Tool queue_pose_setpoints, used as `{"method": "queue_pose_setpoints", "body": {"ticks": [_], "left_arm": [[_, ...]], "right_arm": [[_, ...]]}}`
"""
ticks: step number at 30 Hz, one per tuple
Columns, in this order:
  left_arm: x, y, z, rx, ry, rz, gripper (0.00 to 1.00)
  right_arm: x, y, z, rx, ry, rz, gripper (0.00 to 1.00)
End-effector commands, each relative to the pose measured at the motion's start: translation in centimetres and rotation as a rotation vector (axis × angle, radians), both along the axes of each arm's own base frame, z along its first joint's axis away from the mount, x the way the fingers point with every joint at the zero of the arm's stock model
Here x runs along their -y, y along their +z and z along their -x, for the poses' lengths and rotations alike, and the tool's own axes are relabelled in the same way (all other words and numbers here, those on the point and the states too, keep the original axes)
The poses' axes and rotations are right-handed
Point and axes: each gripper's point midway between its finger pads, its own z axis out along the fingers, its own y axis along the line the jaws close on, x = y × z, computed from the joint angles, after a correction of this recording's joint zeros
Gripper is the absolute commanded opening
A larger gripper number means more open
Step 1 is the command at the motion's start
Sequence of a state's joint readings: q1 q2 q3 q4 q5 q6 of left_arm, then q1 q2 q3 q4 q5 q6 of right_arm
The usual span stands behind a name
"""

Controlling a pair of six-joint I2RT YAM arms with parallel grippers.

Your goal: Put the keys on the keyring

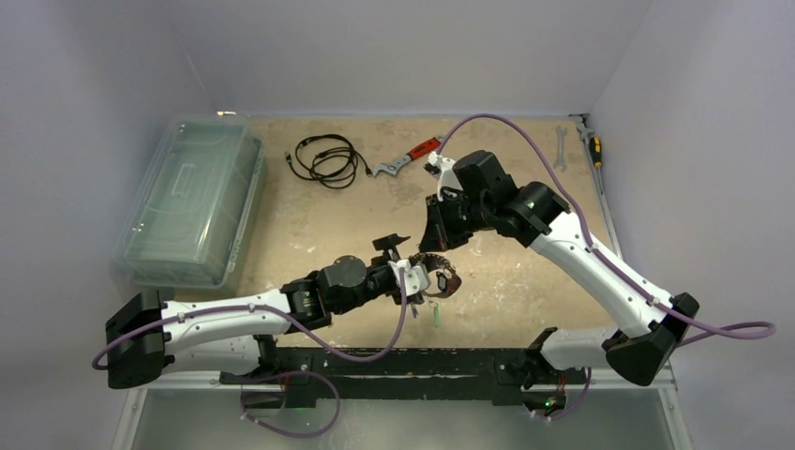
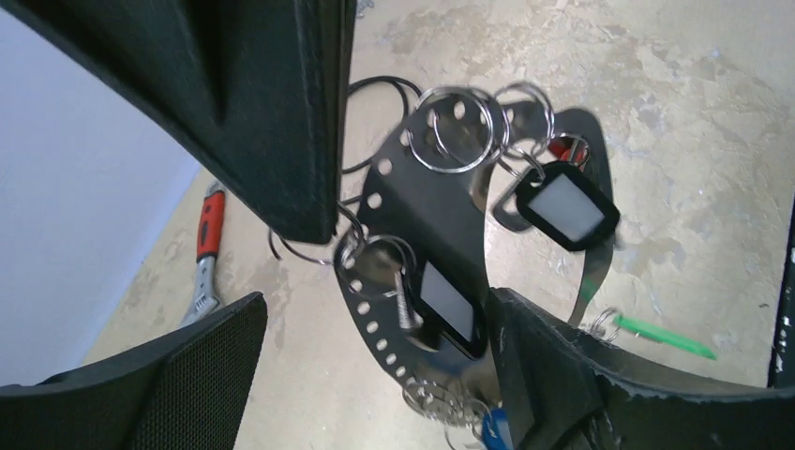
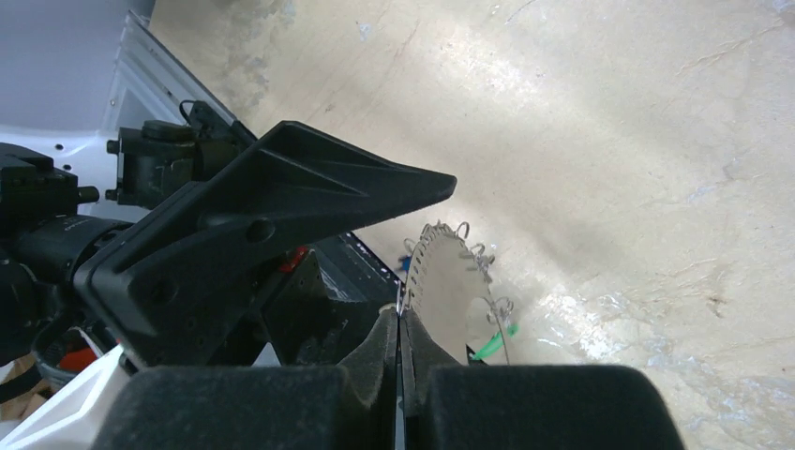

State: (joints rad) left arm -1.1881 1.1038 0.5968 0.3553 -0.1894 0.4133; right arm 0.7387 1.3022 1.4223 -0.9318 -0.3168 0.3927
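The keyring (image 1: 441, 279) is a grey metal hoop with a row of holes along its band, held upright above the table centre. Several small split rings hang on it with black tags (image 2: 567, 206) and a blue one (image 2: 492, 431). My right gripper (image 1: 436, 251) is shut on the hoop's edge (image 3: 417, 270), with the thin metal pinched between its pads (image 3: 401, 323). My left gripper (image 2: 380, 319) is open with its jaws wide; the hoop (image 2: 375, 202) lies against its right finger (image 2: 553, 375). A green-tagged key (image 1: 436, 319) hangs from the hoop on a small ring.
A clear plastic box (image 1: 192, 202) stands at the left. A black coiled cable (image 1: 323, 159) and a red-handled wrench (image 1: 408, 159) lie at the back. A spanner (image 1: 561, 147) and a screwdriver (image 1: 592, 145) lie at the back right.
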Motion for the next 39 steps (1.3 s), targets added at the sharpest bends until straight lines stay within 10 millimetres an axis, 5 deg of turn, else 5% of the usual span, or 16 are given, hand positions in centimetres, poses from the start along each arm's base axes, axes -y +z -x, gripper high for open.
{"method": "queue_pose_setpoints", "body": {"ticks": [1, 10, 17, 32, 37, 39], "left_arm": [[-0.3, 1.5, 0.9, -0.047, -0.013, 0.022, 0.86], [-1.3, 2.7, 1.7, -0.104, -0.005, 0.149, 0.61], [0.2, 2.6, 1.3, -0.111, -0.011, 0.207, 0.54], [0.2, 2.7, 0.9, -0.132, 0.021, 0.281, 0.05], [0.0, 2.5, 0.8, -0.129, 0.032, 0.247, 0.05], [-0.2, 2.3, 0.8, -0.127, 0.037, 0.23, 0.16]], "right_arm": [[-0.6, 2.5, -1.2, 0.095, -0.035, -0.081, 0.0], [-1.0, 3.0, -1.4, 0.094, -0.047, -0.108, 0.0], [-1.2, 3.3, -1.6, 0.093, -0.063, -0.127, 0.0], [-1.3, 4.0, -1.4, 0.094, -0.092, -0.169, 0.0], [-0.8, 3.7, -1.9, 0.105, -0.125, -0.144, 0.0], [-0.7, 3.6, -1.9, 0.105, -0.125, -0.143, 0.0]]}}
